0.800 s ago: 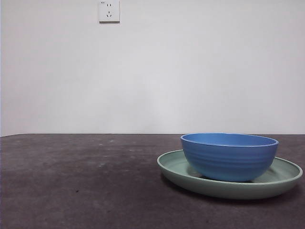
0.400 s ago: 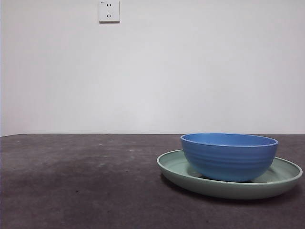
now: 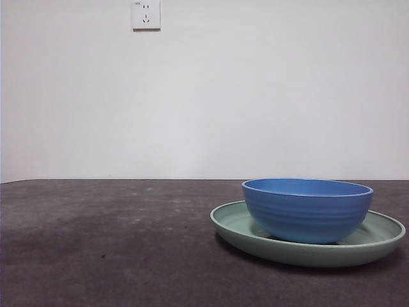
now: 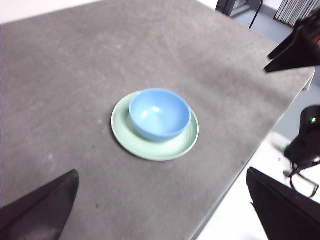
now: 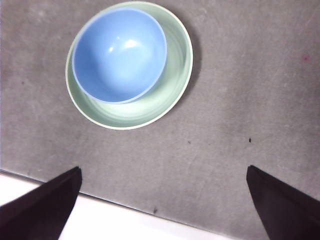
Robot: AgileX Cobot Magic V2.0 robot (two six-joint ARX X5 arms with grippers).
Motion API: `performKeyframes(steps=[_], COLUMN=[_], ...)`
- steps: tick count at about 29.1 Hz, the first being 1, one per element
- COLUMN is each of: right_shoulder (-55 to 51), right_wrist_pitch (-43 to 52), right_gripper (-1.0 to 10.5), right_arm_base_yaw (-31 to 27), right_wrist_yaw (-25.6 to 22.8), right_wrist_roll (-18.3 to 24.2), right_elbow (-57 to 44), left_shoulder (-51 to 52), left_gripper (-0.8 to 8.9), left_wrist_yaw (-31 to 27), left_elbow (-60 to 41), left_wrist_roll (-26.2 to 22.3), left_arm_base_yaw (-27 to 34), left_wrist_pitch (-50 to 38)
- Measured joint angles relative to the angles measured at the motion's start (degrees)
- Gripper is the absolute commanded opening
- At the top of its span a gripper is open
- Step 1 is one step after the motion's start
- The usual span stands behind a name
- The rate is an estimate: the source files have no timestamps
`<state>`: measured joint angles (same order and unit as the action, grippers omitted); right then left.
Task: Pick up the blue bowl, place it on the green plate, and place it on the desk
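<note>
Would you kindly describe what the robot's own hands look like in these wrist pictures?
Little shows. Each of the left hand and the right hand appears only as two matte black, wedge-shaped jaws tapering to a point. No markings, cables or padding are visible on them.

Each wrist camera shows the two black jaws of its own arm. The left gripper [image 4: 165, 210] appears as matte black, wedge-shaped pieces tapering to blunt points at the lower left and lower right corners of the frame, the left one faintly dusty grey. The right gripper [image 5: 165, 205] looks the same: plain dark triangular wedges, with no visible screws, cables or markings.
</note>
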<state>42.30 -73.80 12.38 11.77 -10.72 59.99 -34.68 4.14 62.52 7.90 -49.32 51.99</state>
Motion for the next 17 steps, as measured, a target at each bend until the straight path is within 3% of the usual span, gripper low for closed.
performKeyframes(steps=[17], right_shoulder=[21.2], right_wrist_pitch=[11.5], right_gripper=[5.3], right_arm_base_yaw=[-0.7], right_wrist_yaw=[0.0], right_wrist_roll=[5.0], right_elbow=[0.0], left_shoulder=[0.3], left_gripper=[6.87], left_wrist_yaw=[0.0], left_elbow=[0.0], left_wrist_roll=[0.2], left_arm_base_yaw=[0.0], left_wrist_pitch=[-1.0])
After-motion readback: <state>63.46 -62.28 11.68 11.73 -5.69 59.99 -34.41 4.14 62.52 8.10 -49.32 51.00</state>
